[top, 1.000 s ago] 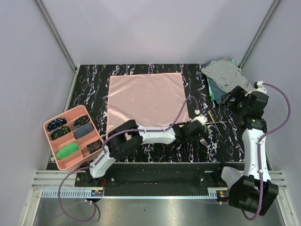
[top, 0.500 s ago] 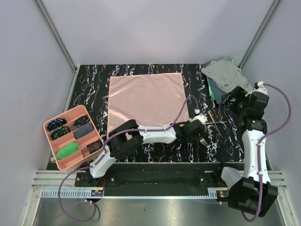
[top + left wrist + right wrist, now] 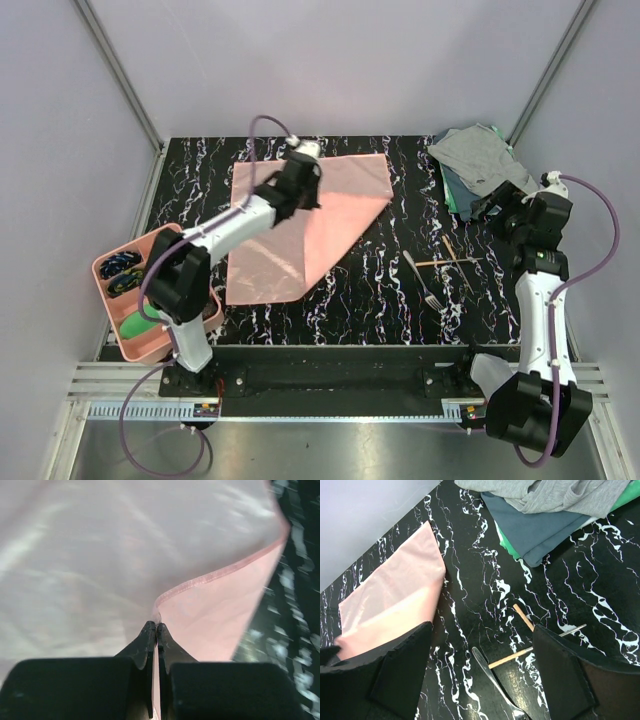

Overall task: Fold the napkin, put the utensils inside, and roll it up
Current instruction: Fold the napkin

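Left tool [image 3: 156, 626], fully closed, pinches a hemmed corner of the large salmon-pink cloth napkin [image 3: 290, 240], which lies folded diagonally over itself on the black marbled desk [image 3: 350, 310]. Right tool [image 3: 482, 630], jaws wide and empty, hangs above the silver metal fork [image 3: 422, 278] and thin brown-handled sticks [image 3: 452, 262], which lie well right of the napkin.

Bright, even overhead light; soft, faint shadows. Top view sharp except for the motion-blurred left arm. Left wrist pic motion-blurred, esp. tabletop [image 3: 300, 640] at right edge; napkin [image 3: 125, 555] shows patchy sheen. Right wrist view crisp.
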Robot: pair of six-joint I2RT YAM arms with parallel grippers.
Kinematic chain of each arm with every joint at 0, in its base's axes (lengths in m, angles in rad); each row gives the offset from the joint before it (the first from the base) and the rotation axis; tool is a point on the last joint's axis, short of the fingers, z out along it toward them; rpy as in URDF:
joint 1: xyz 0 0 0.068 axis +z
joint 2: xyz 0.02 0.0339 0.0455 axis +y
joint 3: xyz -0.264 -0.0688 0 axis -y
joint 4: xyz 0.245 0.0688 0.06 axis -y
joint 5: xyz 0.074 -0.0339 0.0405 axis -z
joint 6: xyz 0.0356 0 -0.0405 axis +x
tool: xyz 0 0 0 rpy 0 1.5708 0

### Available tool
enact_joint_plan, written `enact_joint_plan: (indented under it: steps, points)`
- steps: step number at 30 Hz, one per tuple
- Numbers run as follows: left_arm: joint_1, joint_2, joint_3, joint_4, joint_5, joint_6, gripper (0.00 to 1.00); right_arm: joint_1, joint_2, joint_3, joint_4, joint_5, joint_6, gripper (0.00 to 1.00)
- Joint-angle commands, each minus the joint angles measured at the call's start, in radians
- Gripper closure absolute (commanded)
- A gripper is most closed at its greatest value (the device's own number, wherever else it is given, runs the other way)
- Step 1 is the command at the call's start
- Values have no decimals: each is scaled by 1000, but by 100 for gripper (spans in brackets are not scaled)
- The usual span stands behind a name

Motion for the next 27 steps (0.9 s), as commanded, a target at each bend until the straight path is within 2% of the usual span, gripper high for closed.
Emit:
enact_joint_plan:
  steps: [1,2,5,8,16,21,27]
  points:
    - [177,-11,27,-103,26,138,100,-4,31,83,11,-15,9,11]
    - [246,3,44,-136,20,147,100,-4,41,100,9,-15,7,11]
    - [360,61,116,-173,19,169,100,-4,60,133,2,-23,7,11]
    - [435,119,209,-196,55,179,100,-4,77,169,-18,-24,1,11]
    - [512,323,539,-310,85,251,100,-4,98,213,-61,-12,-5,11]
    - [546,426,665,-345,112,288,100,-6,95,226,-69,9,-10,11]
    - [552,495,745,-351,126,328,100,-4,114,236,-69,12,-7,11]
